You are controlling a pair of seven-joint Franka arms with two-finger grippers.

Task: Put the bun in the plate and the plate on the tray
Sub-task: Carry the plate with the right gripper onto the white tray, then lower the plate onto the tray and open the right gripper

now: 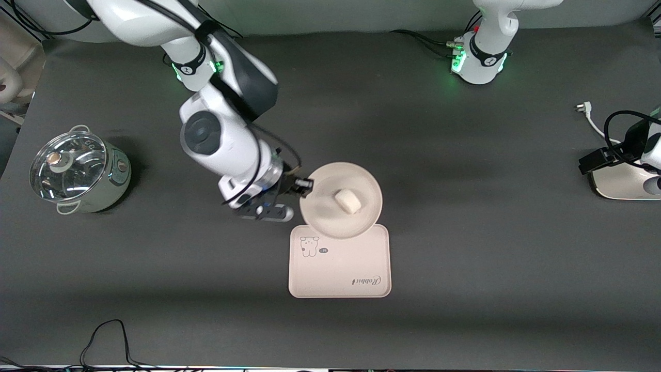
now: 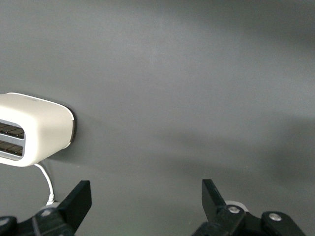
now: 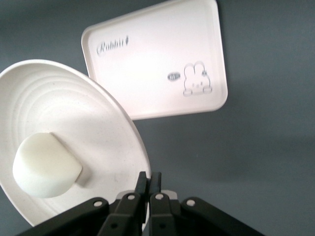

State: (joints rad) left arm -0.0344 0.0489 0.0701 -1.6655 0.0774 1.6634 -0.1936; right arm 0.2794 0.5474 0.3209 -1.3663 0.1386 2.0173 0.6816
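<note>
So the right gripper is pinched tight on the rim of the plate, holding it up in the air over the tray's edge that's farther from the front camera. The bun sits in the plate, roughly in the middle. The tray lies flat on the table with its rabbit drawing. The left gripper waits with fingers spread wide near a white toaster. A lidded pot sits toward the right arm's end of the table.
</note>
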